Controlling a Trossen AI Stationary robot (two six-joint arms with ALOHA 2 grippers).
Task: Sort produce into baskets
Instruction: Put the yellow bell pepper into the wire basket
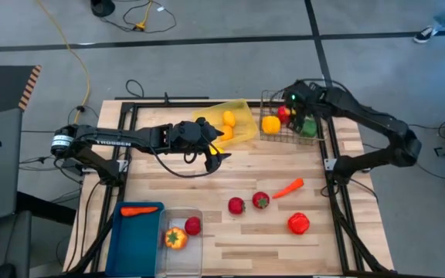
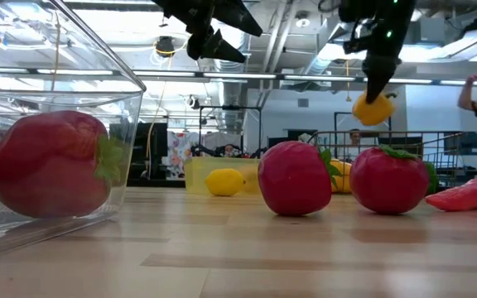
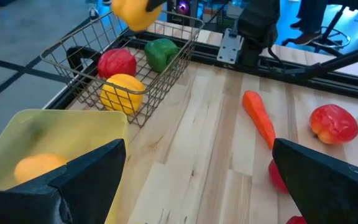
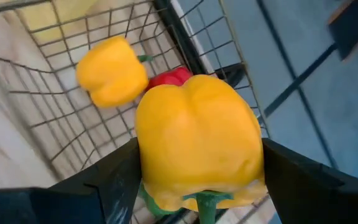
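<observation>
The right gripper was clamped on a yellow plastic toy pepper, held directly above the black wire mesh basket, which already held a yellow, a red and a green pepper. The release would therefore appear to call for a straight descent. The left gripper, fingers apart and empty, hovered beside the yellow translucent plastic tray, well apart from the loose produce.

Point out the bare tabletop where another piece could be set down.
Widest bare wood: the table strip along the near edge, right of the clear bin. Also between the left claw and blue bin. Crowded: the wire basket under the right claw.
</observation>
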